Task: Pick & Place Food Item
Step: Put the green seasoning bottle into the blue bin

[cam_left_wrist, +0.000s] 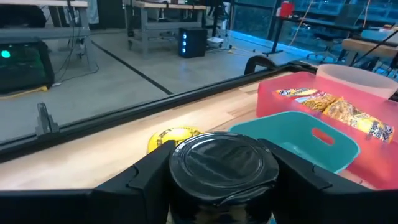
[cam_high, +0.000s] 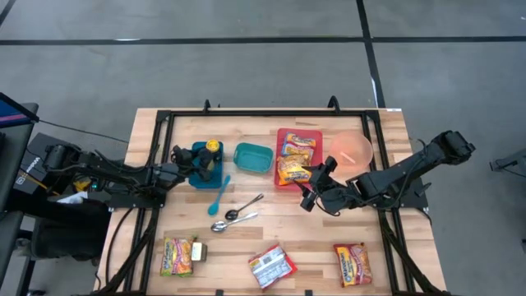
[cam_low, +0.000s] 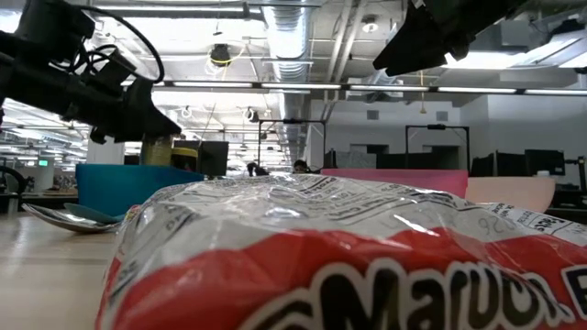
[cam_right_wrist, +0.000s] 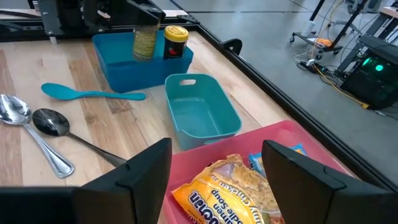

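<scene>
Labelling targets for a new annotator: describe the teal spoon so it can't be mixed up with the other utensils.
On the wooden table, find the dark blue plastic bin on the left, where the spice jars stand. The teal plastic spoon lies just to the bin's right, bowl end pointing to the front edge. The two metal spoons beside it are shiny silver; it alone is coloured and matte.
</scene>
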Controlling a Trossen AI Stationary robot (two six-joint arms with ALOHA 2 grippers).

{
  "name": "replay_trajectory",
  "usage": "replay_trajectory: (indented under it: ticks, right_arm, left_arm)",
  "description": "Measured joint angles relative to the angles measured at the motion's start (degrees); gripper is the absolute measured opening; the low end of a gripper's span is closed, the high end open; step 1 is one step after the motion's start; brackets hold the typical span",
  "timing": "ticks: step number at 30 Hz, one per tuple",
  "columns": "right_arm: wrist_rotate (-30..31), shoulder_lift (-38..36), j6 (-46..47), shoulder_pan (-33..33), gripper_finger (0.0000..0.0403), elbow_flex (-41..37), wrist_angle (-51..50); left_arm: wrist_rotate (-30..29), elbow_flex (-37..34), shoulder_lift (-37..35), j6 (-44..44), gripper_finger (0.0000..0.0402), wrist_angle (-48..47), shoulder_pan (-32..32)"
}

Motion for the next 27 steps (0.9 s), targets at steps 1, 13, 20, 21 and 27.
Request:
replay_trajectory:
  ticks: [1,13,20,21,27]
  right_arm:
    - [0.01,0.00,0.00,0.00,0.0245,0.00,0.02]
    - [0.04,0.00,0.02,-0.02,0.0245,0.00,0.23]
    - [0.06,0.02,0.36,-0.02,0.0245,0.02,0.59]
    - [0.07,0.09,0.45,-0.02,0.0245,0.02,0.63]
    - [0.13,0.15,0.45,-0.02,0.0245,0.02,0.57]
  left_arm:
    - [0.58,0.00,0.02,0.96,0.0196,0.28,0.00]
    - [8.04,-0.02,3.50,8.60,0.0199,4.71,-0.11]
    - [18.09,-0.04,8.08,12.85,0.0208,7.86,3.07]
    - [18.92,-0.04,8.66,12.83,0.0215,7.87,3.92]
    - [24.01,-0.04,10.27,12.85,0.0192,8.24,9.19]
